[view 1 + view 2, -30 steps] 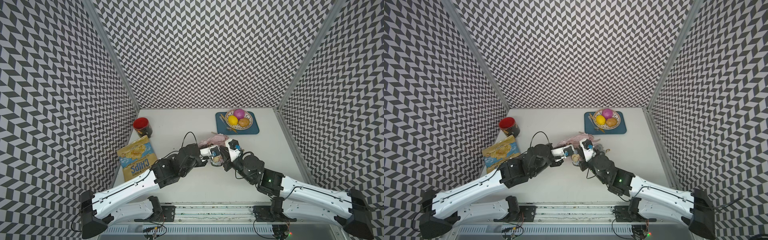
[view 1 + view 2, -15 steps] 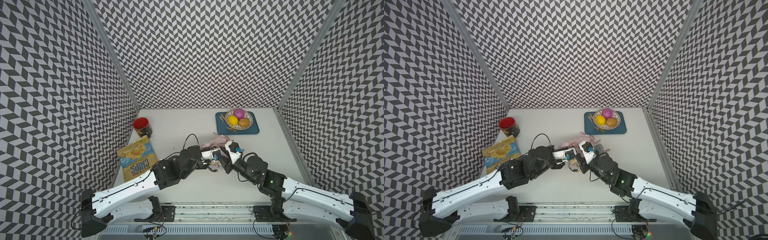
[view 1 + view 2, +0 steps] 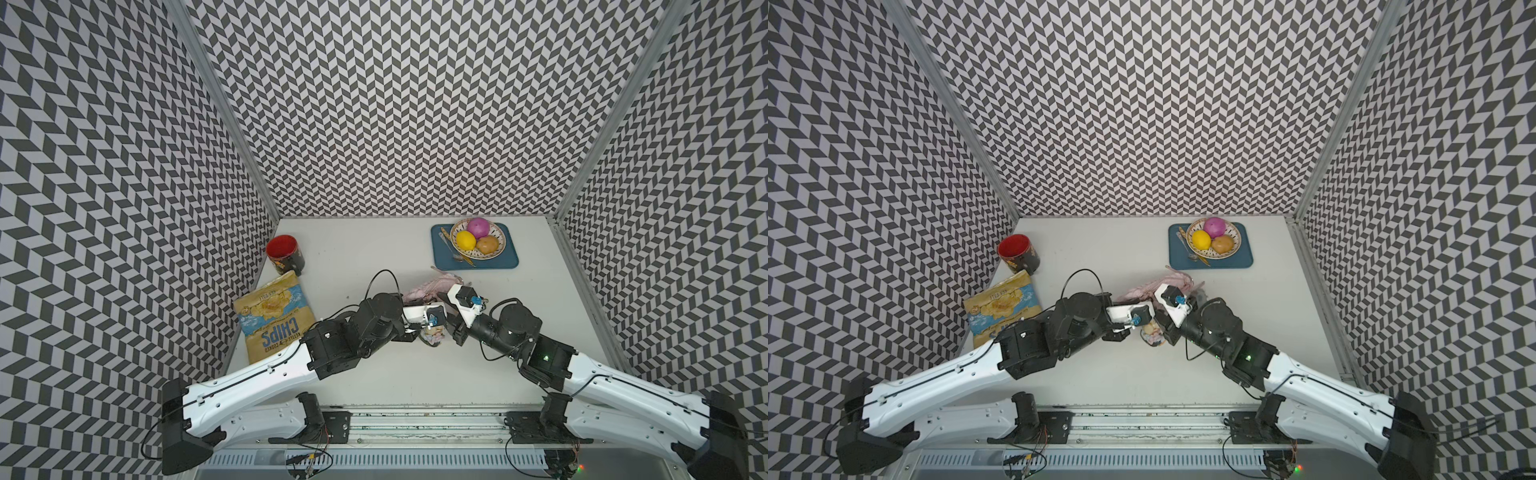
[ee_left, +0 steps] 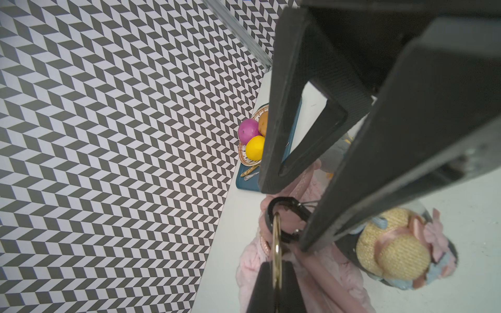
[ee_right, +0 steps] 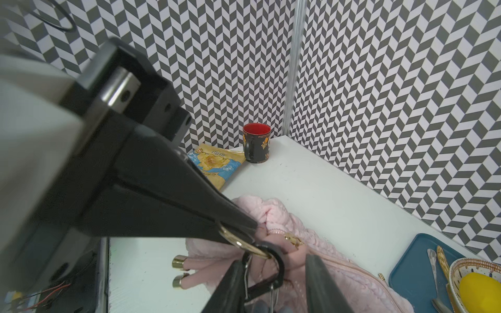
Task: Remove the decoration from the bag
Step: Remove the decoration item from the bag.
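My right gripper (image 5: 273, 267) is closing again: jaws, nearly closed a second ago, are now standing part open astride the black clip (image 5: 279, 267). My left gripper (image 5: 244, 230) is staying clamped on the gold ring (image 5: 238, 244). The bag (image 5: 273, 214) is hanging just under both. The decoration (image 4: 393, 252) is still hanging off the clip beside them, so I'm needing a regrasp.

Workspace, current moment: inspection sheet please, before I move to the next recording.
Surface: white table, no spills seen.
Job's things: pink bag hanging over mid-table; black carabiner hooked through its gold ring; straw-hat decoration beside it, link hidden.
Clutter: chips packet and mug near left wall; blue tray with fruit bowl and cutlery at back.
Hands: left hand shut on gold ring; right hand open, straddling carabiner.
Cables: black cable loops above left arm; loose wires at front rail.
Surroundings: chevron-patterned walls.
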Robot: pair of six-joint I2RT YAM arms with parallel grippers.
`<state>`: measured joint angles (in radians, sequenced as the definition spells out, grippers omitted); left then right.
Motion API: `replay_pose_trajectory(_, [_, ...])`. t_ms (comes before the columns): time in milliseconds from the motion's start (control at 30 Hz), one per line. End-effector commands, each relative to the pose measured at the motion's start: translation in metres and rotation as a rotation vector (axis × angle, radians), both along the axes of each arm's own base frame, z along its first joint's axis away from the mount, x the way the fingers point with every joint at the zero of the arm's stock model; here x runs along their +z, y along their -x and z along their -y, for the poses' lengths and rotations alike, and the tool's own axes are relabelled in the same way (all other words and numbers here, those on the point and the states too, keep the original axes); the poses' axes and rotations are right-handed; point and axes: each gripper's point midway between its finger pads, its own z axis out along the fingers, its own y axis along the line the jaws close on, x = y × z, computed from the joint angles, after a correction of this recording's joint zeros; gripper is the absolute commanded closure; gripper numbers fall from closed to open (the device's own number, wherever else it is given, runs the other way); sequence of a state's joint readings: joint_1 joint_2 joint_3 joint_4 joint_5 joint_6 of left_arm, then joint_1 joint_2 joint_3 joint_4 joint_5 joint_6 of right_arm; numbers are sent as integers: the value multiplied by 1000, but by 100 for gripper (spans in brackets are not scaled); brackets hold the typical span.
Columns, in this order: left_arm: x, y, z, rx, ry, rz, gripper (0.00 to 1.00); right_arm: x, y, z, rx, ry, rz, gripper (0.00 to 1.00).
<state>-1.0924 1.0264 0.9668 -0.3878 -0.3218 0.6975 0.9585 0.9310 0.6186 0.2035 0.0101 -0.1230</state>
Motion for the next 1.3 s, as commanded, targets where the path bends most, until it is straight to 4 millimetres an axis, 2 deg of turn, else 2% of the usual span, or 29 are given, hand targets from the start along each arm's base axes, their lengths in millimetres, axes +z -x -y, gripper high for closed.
replay_pose_trajectory(0, [20, 5, 6, -42, 62, 23, 100, 15, 2, -5, 31, -31, 37, 65])
replay_pose_trajectory(433, [24, -2, 1, -11, 64, 37, 100, 13, -2, 0, -1, -20, 20, 76])
replay_pose_trajectory(1133, [13, -2, -3, -4, 29, 42, 100, 29, 0, 5, -3, -96, 12, 86])
replay_pose_trajectory(1267, [17, -6, -7, 18, 32, 72, 100, 33, 1, 7, -7, -106, 15, 89])
